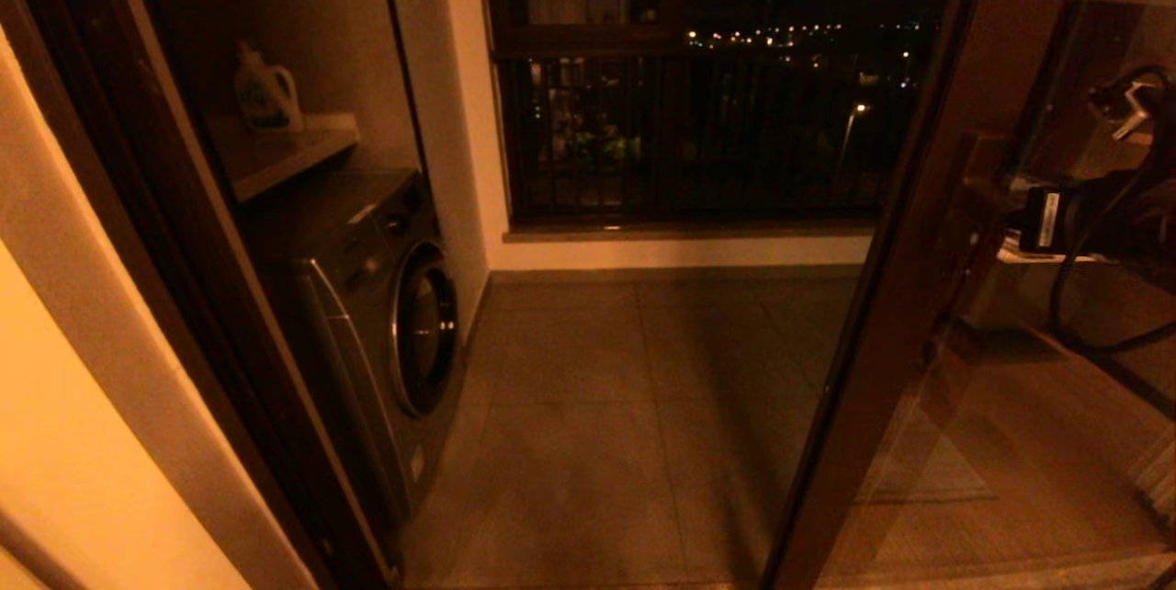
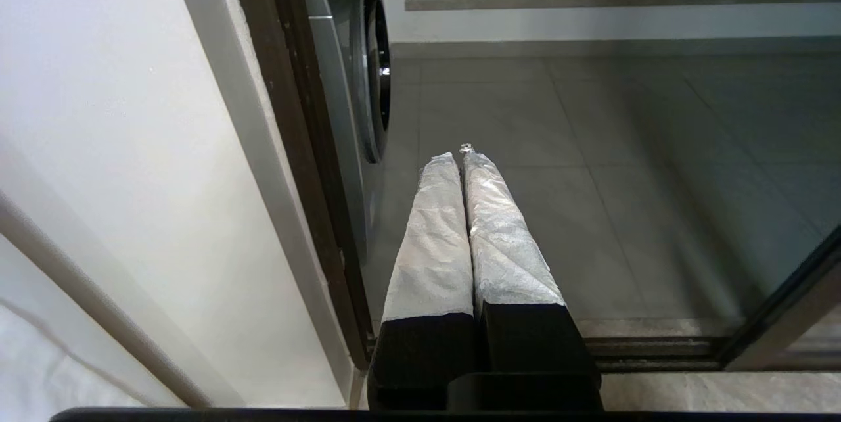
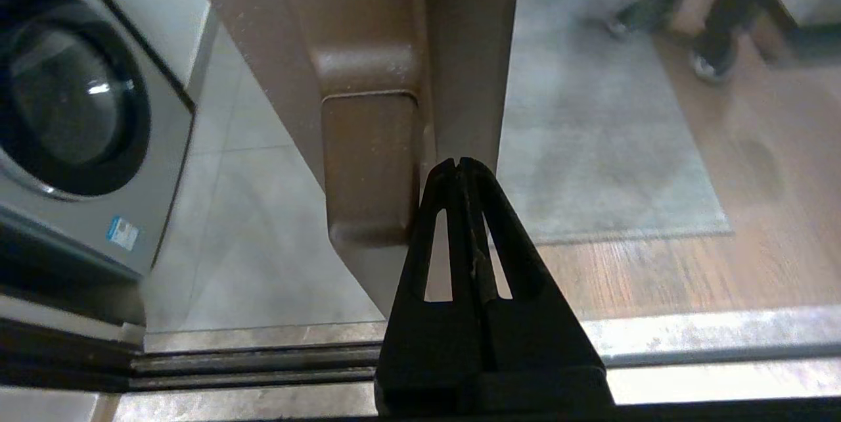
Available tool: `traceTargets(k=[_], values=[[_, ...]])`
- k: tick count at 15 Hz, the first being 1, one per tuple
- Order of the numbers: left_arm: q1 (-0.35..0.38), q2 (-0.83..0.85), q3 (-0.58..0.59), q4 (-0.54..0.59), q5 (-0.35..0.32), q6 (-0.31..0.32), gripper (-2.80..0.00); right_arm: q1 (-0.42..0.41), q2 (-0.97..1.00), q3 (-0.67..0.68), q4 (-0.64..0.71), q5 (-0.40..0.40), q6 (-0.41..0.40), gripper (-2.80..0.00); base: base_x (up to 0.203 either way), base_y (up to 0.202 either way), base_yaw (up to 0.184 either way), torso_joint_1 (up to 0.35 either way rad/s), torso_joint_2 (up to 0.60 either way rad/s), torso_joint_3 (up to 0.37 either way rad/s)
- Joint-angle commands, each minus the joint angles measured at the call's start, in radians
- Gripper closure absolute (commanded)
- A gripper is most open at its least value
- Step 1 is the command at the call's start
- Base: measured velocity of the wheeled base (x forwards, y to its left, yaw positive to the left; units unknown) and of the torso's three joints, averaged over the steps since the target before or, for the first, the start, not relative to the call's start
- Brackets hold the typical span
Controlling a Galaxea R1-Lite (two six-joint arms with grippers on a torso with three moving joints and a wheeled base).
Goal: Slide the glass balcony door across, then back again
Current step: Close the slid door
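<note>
The glass balcony door [image 1: 905, 277] stands at the right of the doorway, its brown wooden stile slanting down; its glass [image 1: 1029, 406] mirrors the room. My right arm [image 1: 1093, 218] reaches in from the right edge. In the right wrist view my right gripper [image 3: 458, 162] is shut and holds nothing, its tips beside the blocky wooden pull handle [image 3: 370, 159] and against the door stile [image 3: 470, 47]. My left gripper [image 2: 458, 156], its fingers wrapped in white, is shut and empty above the threshold near the left jamb [image 2: 309, 179].
A front-loading washing machine [image 1: 386, 314] stands left on the tiled balcony floor [image 1: 606, 406], under a shelf with a detergent bottle [image 1: 265, 94]. The dark window with railing bars [image 1: 698, 112] is at the back. The floor track [image 2: 657, 350] runs across the threshold.
</note>
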Motion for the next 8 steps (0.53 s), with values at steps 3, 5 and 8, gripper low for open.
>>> traceTargets(k=[3, 5, 8], values=[[0.0, 0.0, 0.0, 0.0, 0.0, 0.0, 0.0, 0.098, -0.025, 0.026, -0.024, -0.058, 0.007, 0.0, 0.0, 0.0, 0.0, 0.0, 0.0, 0.0], [0.0, 0.0, 0.0, 0.0, 0.0, 0.0, 0.0, 0.129, -0.022, 0.021, -0.025, -0.06, 0.02, 0.0, 0.0, 0.0, 0.0, 0.0, 0.0, 0.0], [0.0, 0.0, 0.0, 0.0, 0.0, 0.0, 0.0, 0.166, -0.012, 0.02, -0.048, -0.077, 0.023, 0.0, 0.0, 0.0, 0.0, 0.0, 0.0, 0.0]])
